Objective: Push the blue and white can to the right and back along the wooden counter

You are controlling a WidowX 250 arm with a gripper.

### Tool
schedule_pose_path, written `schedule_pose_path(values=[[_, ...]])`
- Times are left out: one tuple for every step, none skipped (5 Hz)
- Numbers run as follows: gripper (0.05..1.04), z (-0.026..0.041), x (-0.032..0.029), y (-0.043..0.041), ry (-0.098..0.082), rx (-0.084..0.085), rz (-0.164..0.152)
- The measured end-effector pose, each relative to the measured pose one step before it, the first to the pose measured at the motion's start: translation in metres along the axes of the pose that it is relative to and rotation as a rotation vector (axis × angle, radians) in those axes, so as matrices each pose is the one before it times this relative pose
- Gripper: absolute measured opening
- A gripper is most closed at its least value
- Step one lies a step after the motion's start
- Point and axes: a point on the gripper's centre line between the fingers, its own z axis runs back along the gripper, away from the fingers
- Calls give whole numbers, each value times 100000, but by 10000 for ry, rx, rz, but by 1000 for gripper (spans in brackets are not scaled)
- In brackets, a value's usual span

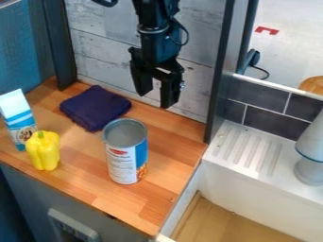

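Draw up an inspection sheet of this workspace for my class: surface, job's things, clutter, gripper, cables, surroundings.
Surface: wooden counter, no spill seen.
Job's things: can upright; folded dark cloth lying flat behind it.
Clutter: yellow pepper beside a blue-and-white carton; whether they touch, cannot tell.
Gripper: the gripper hangs above the counter's back part, fingers apart, nothing between them.
Cables: black loop at the arm's wrist; another cable beyond the tiled wall.
Surroundings: plank wall behind; white sink with ridged drainer, grey object on it.
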Motion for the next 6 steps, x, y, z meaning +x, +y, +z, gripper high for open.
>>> schedule_pose_path(values=[[1001, -1366, -491, -46, 415, -110, 17], [1001, -709, -712, -183, 274, -52, 49], [1001, -547, -567, -319, 140, -158, -256], [1001, 1756, -1087, -558, -339, 55, -210], [1001, 1240, -2609, -541, -1, 253, -298], [1001, 2040, -2481, -377, -552, 602, -125]])
